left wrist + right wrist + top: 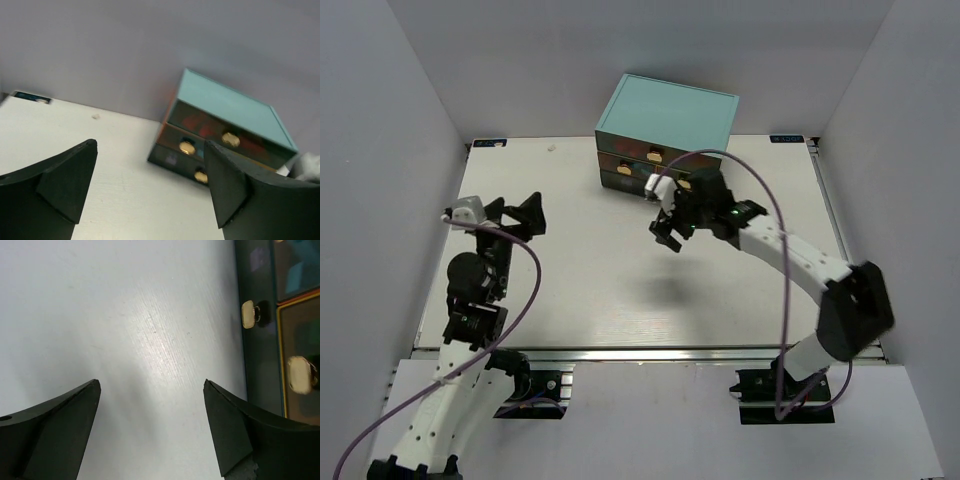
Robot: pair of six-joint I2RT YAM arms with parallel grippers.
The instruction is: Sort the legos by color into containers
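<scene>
The right gripper (675,222) stands wide open with nothing between its fingers (60,425). It hangs over the white table (570,290), just in front of the light-teal cabinet (668,110). In the right wrist view the dark fronts of the drawers (300,330) run along the right edge. They are near the right finger but apart from it, and 2 tan handles (248,314) stick out toward the bare table surface. Through these fronts show blurred patches of teal-blue and lavender, which seem to be the legos (299,275). I cannot tell single bricks.

The left gripper (515,215) is also wide open and holds nothing. It is at the left side of the table, well apart from the cabinet, and it faces toward it. In the left wrist view the cabinet stands at the far side of the table near the grey wall (150,50). There 3 handles show on the stacked drawers, which look pushed in. Red patches show through the top front.

In the top view the right arm (790,255) reaches across in front of the lower drawers and covers part of them. Its purple cable (775,215) loops above the arm.
</scene>
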